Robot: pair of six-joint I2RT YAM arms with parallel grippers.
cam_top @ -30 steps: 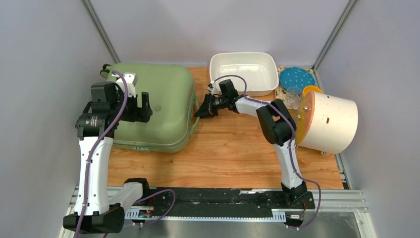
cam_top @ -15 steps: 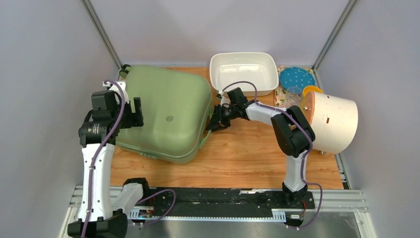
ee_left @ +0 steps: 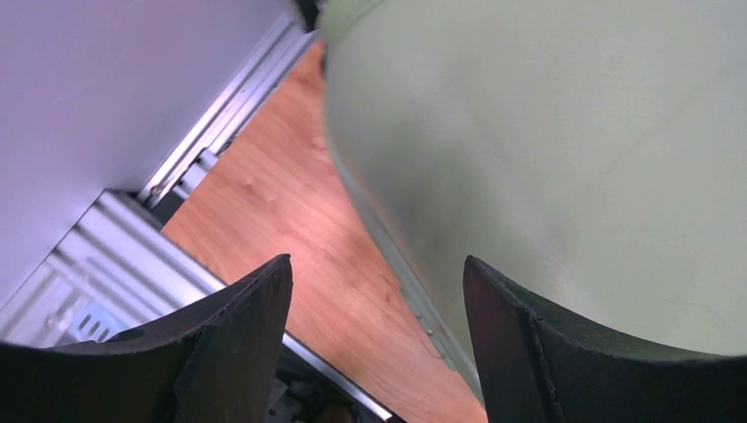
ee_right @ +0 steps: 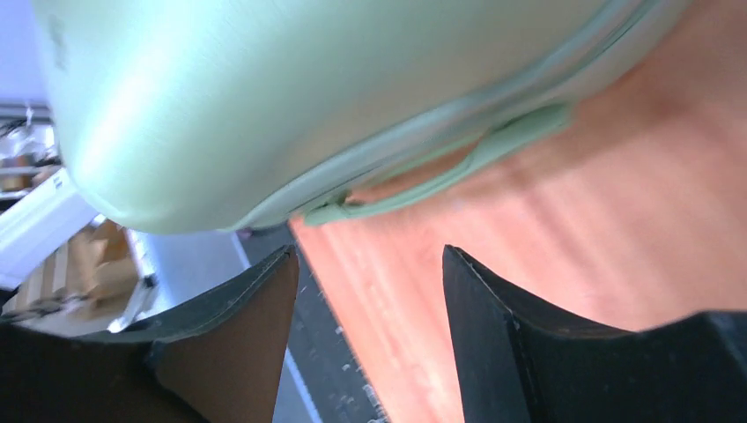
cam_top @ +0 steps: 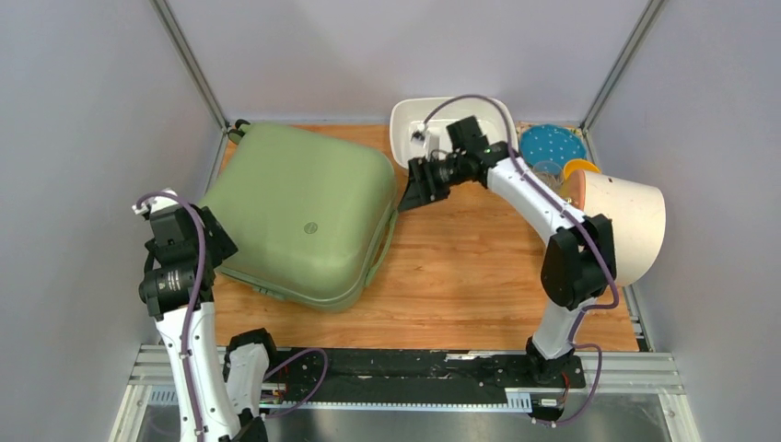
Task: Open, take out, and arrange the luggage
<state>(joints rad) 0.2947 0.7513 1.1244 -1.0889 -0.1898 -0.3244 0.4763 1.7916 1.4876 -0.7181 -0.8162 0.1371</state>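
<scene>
The sage-green luggage lies shut and flat on the left half of the wooden table, turned slightly, with a wheel at its far corner and its side handle facing right. My left gripper is open and empty at the luggage's near-left edge. In the left wrist view the shell fills the right side, beside the gripper. My right gripper is open and empty, just right of the luggage's far-right corner. The right wrist view shows the shell and handle beyond the gripper.
A white tub stands at the back, partly under the right arm. A cream cylinder with an orange end lies at the right edge. A blue plate and a clear cup sit at the back right. Grey walls close in both sides.
The luggage has slid right and turned on the table. My left gripper has come off its top and drawn back to the near left. My right gripper has moved back toward the tub.
</scene>
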